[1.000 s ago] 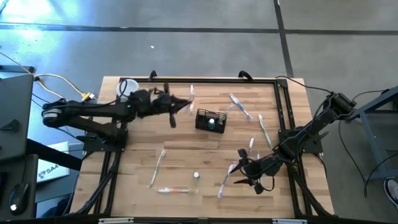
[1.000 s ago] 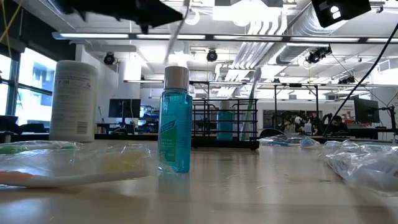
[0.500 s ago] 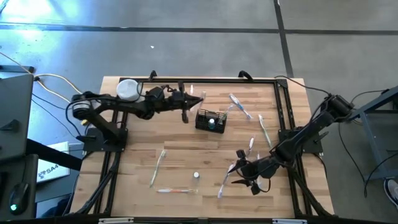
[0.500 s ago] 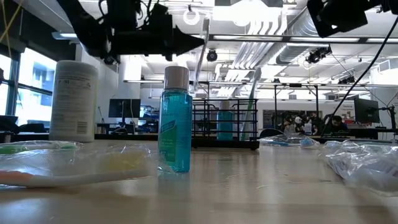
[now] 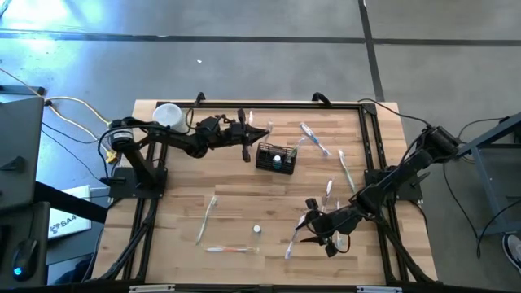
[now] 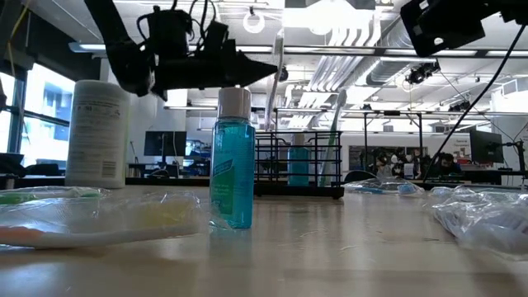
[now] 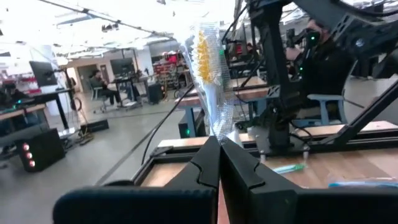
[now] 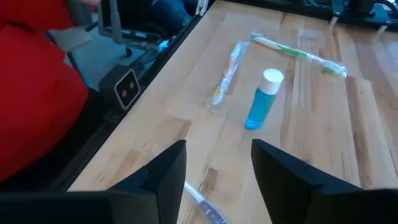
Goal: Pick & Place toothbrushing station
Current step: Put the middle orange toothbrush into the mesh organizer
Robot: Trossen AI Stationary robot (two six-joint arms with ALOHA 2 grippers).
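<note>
Near right, the right pincer [image 5: 316,231] hangs open and empty over the tabletop [image 5: 236,195]. Farther off, the caddy [image 5: 275,158] stands mid-tabletop. Just left of it, the left pincer [image 5: 259,133] is clamped on a wrapped toothbrush [image 7: 211,81]. Advice: centre over the caddy, lower vertically, then release.

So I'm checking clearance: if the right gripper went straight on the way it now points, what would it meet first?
The right gripper, fingers open, points across bare wooden table toward the small blue bottle with a white cap. That bottle looks like the first thing in line, though depth is unclear.
</note>
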